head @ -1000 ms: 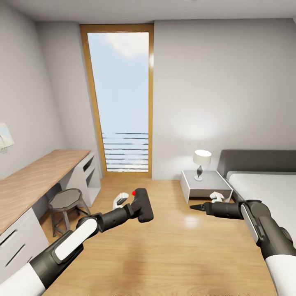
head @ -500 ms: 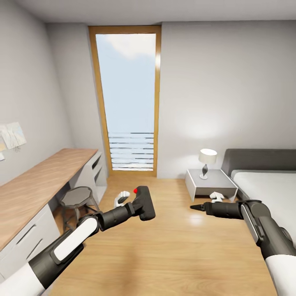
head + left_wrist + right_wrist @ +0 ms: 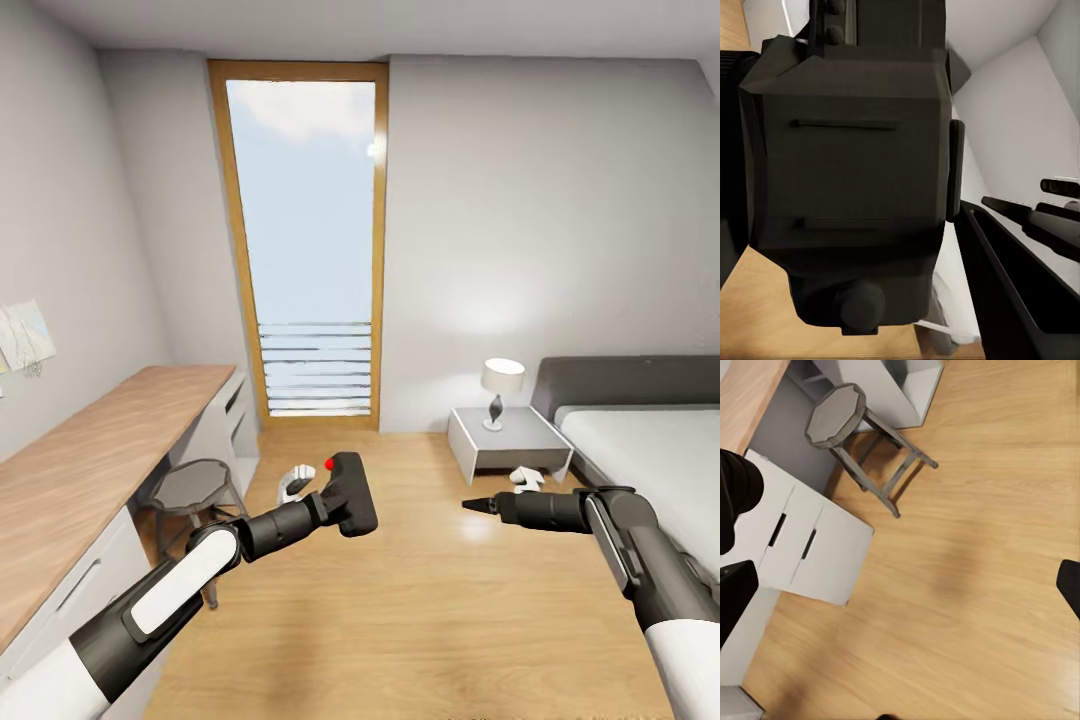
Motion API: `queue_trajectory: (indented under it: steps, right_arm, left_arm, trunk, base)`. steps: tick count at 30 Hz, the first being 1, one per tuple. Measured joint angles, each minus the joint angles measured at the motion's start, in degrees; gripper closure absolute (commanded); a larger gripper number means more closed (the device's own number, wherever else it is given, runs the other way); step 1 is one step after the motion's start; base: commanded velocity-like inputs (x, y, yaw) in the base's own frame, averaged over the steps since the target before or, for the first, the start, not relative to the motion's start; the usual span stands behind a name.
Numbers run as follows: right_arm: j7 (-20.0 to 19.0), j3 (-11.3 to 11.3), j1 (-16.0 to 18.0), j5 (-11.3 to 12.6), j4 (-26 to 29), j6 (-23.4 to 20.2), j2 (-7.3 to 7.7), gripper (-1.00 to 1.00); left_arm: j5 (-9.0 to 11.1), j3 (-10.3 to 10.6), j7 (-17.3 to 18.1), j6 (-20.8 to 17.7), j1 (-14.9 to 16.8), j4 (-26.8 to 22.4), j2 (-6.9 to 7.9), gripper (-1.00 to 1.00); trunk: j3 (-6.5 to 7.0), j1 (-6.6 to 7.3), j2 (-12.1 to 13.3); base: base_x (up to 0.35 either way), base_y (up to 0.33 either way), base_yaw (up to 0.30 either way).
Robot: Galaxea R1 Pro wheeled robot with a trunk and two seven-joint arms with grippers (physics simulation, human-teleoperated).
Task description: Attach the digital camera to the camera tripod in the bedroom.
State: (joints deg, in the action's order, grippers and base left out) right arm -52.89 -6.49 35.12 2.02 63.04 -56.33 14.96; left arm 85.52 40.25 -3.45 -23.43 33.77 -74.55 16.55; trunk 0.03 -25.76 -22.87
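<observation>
The view has turned; the left pincer pinches the digital camera, the right pincer is wide open. Driving jolts could loosen the grip.

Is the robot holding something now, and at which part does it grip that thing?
The left gripper holds the digital camera at its lower end, the red button up. The right gripper holds nothing; its fingers are wide apart.

Both arms are built of dark grey cylindrical links with rounded white shell panels near the elbow and upper arm. The right pincer tapers to a slim black point behind black tubing.
</observation>
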Motion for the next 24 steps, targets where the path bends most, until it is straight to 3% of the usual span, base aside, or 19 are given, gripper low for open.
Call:
queue_trajectory:
  steps: [11,24]
  right_arm:
    - [0.1,-0.1,0.0,0.1,0.0,-0.1,0.0,-1.0]
    - [0.1,-0.1,0.0,0.1,0.1,-0.2,-0.01,-1.0]
  left_arm:
    - [-0.1,0.0,0.1,0.1,0.0,0.5,0.0,1.0]
    - [-0.4,0.0,-0.1,0.2,0.0,0.6,0.02,1.0]
  trunk:
    - [0.0,0.01,0.0]
    - [0.0,0.0,0.0]
  base:
    - [0.07,0.313,-0.247]
    - [0.013,0.043,-0.25]
